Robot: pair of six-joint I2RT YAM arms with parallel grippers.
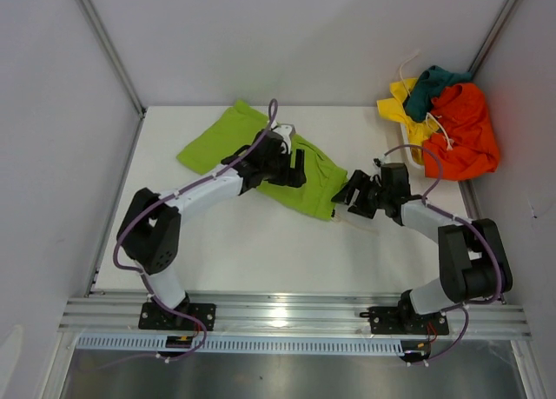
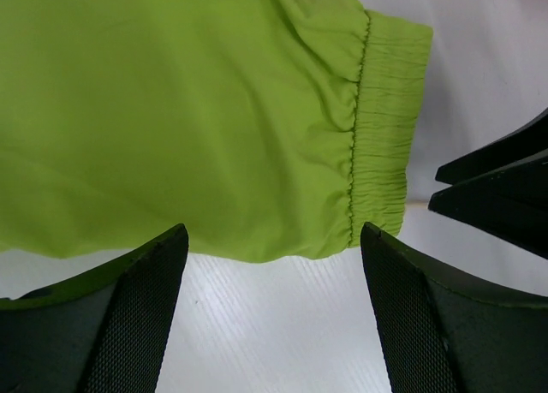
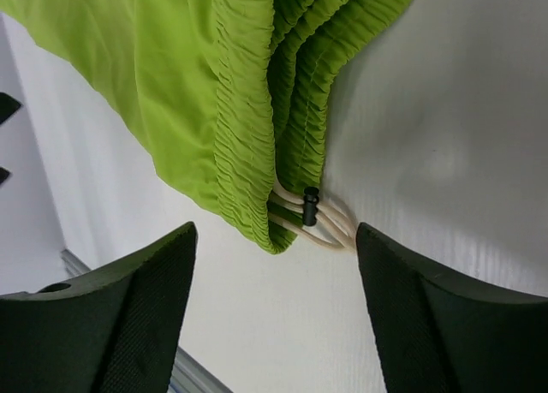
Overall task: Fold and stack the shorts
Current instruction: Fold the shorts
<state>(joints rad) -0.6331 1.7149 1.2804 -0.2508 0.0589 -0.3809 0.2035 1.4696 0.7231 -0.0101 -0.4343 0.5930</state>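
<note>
Lime green shorts (image 1: 213, 142) middle hidden under left arm (image 1: 208, 186); wrist views crop them at frame edges.

White table (image 1: 261, 251), lime green shorts (image 1: 213, 142) atop

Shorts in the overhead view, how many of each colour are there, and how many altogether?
Lime green shorts: 1
Yellow shorts: 1
Dark teal shorts: 1
Orange shorts: 1
Total: 4

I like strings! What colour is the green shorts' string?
String: creamy white, best in right wrist view.
</note>
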